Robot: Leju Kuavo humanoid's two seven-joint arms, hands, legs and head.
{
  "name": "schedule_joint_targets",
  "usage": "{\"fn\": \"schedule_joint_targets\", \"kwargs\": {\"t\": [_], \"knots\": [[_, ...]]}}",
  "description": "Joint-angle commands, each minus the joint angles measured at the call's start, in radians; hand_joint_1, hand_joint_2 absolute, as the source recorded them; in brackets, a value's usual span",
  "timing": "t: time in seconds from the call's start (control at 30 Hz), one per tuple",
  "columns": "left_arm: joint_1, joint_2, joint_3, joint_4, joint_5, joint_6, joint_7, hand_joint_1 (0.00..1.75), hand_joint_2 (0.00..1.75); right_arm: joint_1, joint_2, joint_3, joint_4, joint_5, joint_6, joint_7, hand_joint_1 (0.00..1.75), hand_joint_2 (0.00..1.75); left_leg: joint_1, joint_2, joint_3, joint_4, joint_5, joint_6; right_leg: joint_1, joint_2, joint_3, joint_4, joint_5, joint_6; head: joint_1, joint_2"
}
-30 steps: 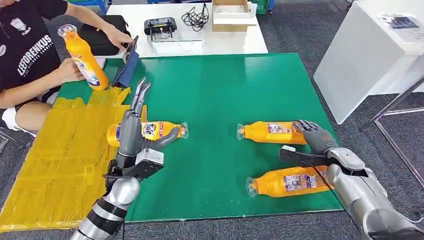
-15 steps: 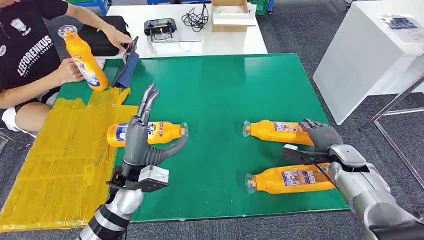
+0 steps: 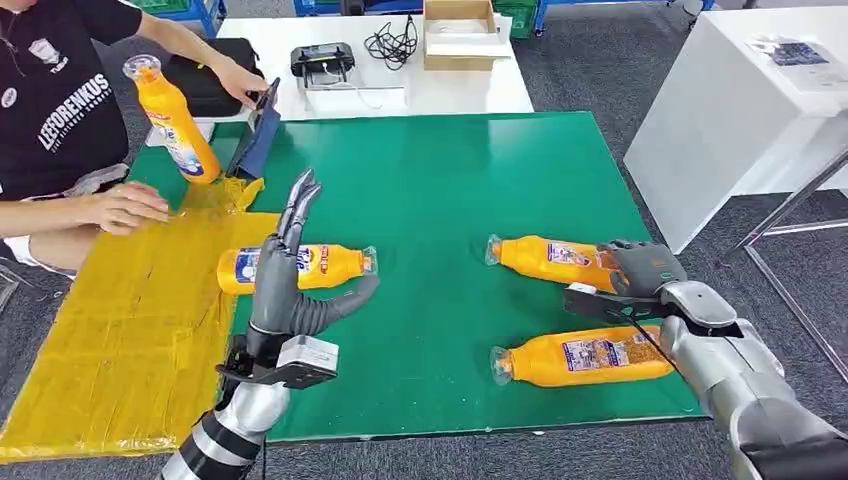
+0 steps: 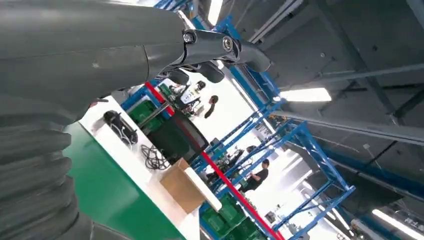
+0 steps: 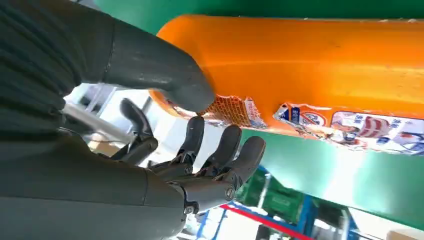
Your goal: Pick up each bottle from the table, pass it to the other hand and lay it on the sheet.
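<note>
Beyond my green-topped table (image 3: 450,180) I see grey carpet (image 3: 590,70), a white table (image 3: 440,90), a white cabinet (image 3: 730,110) and blue shelving (image 4: 280,145).

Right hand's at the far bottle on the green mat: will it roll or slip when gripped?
Likely to roll: the far bottle lies on its round side on the mat. Glossy plastic may slip. The right hand is at its base; it looks rigid.

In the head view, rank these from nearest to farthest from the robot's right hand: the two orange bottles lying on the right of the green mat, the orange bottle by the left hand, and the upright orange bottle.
From the right hand:
1. Farther right-side lying orange bottle, at the hand.
2. Nearer right-side lying orange bottle, just below the hand.
3. Orange bottle at the yellow sheet's edge, behind the left hand.
4. Upright orange bottle, far left corner.
</note>
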Motion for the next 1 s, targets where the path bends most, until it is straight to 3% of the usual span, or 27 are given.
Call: {"fn": "schedule_joint_targets", "kwargs": {"t": [0.03, 0.07, 0.1, 0.13, 0.23, 0.37, 0.57, 0.77, 1.0], "knots": [[0.003, 0.025, -0.014, 0.001, 0.013, 0.022, -0.010, 0.00, 1.75, 0.038, 0.008, 0.031, 0.031, 0.012, 0.023, -0.023, 1.55, 1.75, 0.001, -0.002, 0.003, -0.001, 0.000, -0.001, 0.000, 0.002, 0.003, -0.002, 0.000, -0.001, 0.000, 0.000], [0.002, 0.025, -0.012, 0.002, 0.013, 0.022, -0.010, 0.00, 1.75, 0.035, 0.009, 0.031, 0.024, 0.013, 0.010, -0.017, 1.20, 1.75, 0.001, -0.002, 0.003, -0.002, 0.000, -0.001, 0.001, 0.003, 0.003, -0.002, 0.001, -0.002, 0.000, 0.000], [0.001, 0.023, -0.011, 0.005, 0.013, 0.022, -0.008, 0.00, 1.75, 0.034, 0.009, 0.033, 0.014, 0.018, -0.011, -0.012, 0.31, 1.75, 0.001, -0.002, 0.003, -0.001, 0.000, -0.001, 0.001, 0.002, 0.003, -0.002, 0.000, -0.001, 0.000, 0.000], [0.002, 0.022, -0.008, 0.006, 0.012, 0.022, -0.006, 0.00, 1.75, 0.035, 0.009, 0.030, 0.007, 0.015, -0.020, -0.013, 0.00, 1.75, 0.001, -0.003, 0.003, -0.002, 0.001, -0.001, 0.001, 0.003, 0.003, -0.002, 0.001, -0.002, 0.000, 0.000], [0.016, 0.015, 0.007, -0.006, 0.003, 0.026, -0.002, 0.00, 1.75, 0.036, 0.003, 0.014, -0.058, -0.009, -0.053, -0.026, 0.00, 1.75, 0.001, -0.003, 0.003, -0.002, 0.001, -0.001, 0.000, 0.003, 0.003, -0.003, 0.001, -0.001, 0.000, 0.000], [0.038, 0.004, 0.040, -0.027, -0.014, 0.026, 0.008, 0.00, 1.75, 0.027, -0.027, 0.026, -0.199, -0.011, -0.019, -0.003, 0.00, 1.75, -0.001, 0.000, -0.001, -0.001, 0.000, 0.000, -0.001, 0.006, -0.001, 0.001, 0.000, -0.001, 0.000, 0.000], [0.048, -0.006, 0.064, -0.032, -0.019, 0.027, 0.010, 0.00, 1.75, 0.013, -0.038, 0.041, -0.267, -0.010, 0.015, 0.030, 0.00, 1.75, 0.000, 0.000, -0.004, 0.000, 0.000, 0.000, -0.001, 0.006, -0.005, 0.001, 0.000, -0.001, 0.000, 0.000], [0.042, -0.011, 0.060, -0.024, -0.015, 0.023, 0.007, 0.00, 1.75, -0.006, -0.027, 0.041, -0.191, -0.002, 0.017, 0.093, 0.00, 1.75, 0.000, -0.001, -0.005, -0.001, 0.000, 0.000, -0.001, 0.005, -0.005, 0.001, 0.000, -0.001, 0.000, 0.000], [0.035, -0.008, 0.059, -0.015, -0.014, 0.022, 0.010, 0.00, 1.75, -0.013, -0.020, 0.026, -0.127, -0.019, 0.021, 0.090, 0.00, 1.75, 0.000, -0.002, -0.007, -0.001, 0.000, 0.000, -0.001, 0.003, -0.007, 0.001, 0.000, -0.001, 0.000, 0.000]]}}
